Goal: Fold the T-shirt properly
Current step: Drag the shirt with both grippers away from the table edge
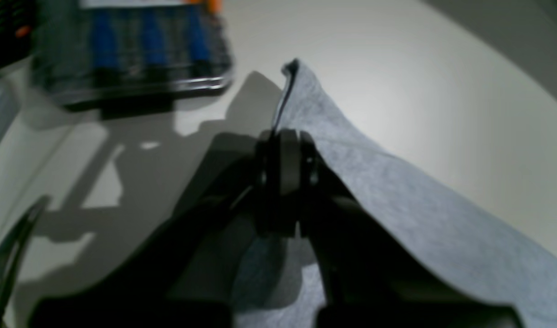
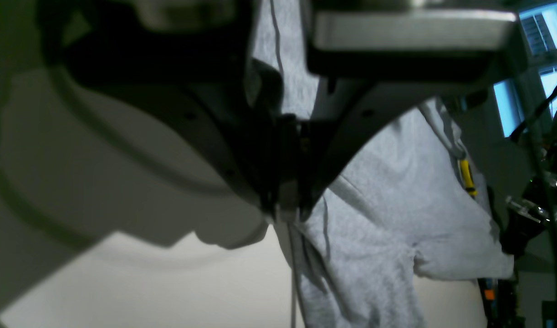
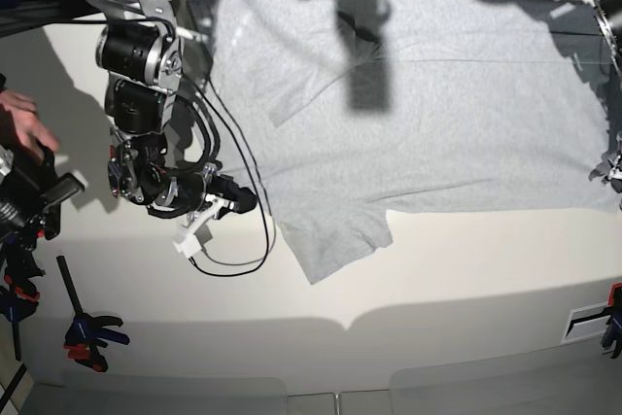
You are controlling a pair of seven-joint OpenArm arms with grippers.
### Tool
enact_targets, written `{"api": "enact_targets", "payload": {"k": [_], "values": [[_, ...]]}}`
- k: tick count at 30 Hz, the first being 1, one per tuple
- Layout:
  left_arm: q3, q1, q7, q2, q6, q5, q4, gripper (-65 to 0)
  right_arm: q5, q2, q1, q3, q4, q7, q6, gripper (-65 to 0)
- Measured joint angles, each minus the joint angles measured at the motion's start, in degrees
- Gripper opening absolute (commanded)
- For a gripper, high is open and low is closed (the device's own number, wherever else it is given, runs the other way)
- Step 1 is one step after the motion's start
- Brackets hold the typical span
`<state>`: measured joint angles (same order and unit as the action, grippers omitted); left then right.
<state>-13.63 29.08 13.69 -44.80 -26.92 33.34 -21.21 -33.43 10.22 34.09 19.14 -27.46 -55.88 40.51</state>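
The light grey T-shirt (image 3: 437,114) lies spread flat over the far half of the white table, one short sleeve (image 3: 330,240) pointing toward the near side. In the base view my right gripper (image 3: 245,201) sits at the shirt's left edge just above that sleeve. The right wrist view shows the right gripper (image 2: 287,212) shut on a fold of the T-shirt (image 2: 387,191). My left gripper (image 3: 610,170) is barely in view at the shirt's right edge. In the left wrist view the left gripper (image 1: 285,136) is shut on a raised edge of the T-shirt (image 1: 396,191).
Clamps (image 3: 87,332) lie at the table's near left corner, and a person's hand (image 3: 19,119) shows at the left edge. A black cable (image 3: 233,259) loops below my right gripper. A dark box with blue contents (image 1: 132,54) stands beyond the left gripper.
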Motion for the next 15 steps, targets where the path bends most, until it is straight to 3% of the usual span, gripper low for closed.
{"api": "enact_targets", "payload": {"k": [8, 11, 15], "values": [[0.02, -0.39, 7.65, -1.86, -6.86, 5.33, -0.81, -65.0, -9.92, -0.13, -1.68, -0.02, -4.48, -12.46, -0.63, -65.0], [0.02, -2.01, 9.40, -3.28, -10.49, 9.92, -0.98, -65.0, -12.94, -0.35, -3.93, -0.07, -10.78, -14.60, -0.83, -65.0], [0.07, -4.85, 12.37, -4.72, -12.37, 14.84, -1.07, -65.0, -13.90, -0.28, -8.90, -0.07, -21.79, -17.66, -0.87, -65.0]]}}
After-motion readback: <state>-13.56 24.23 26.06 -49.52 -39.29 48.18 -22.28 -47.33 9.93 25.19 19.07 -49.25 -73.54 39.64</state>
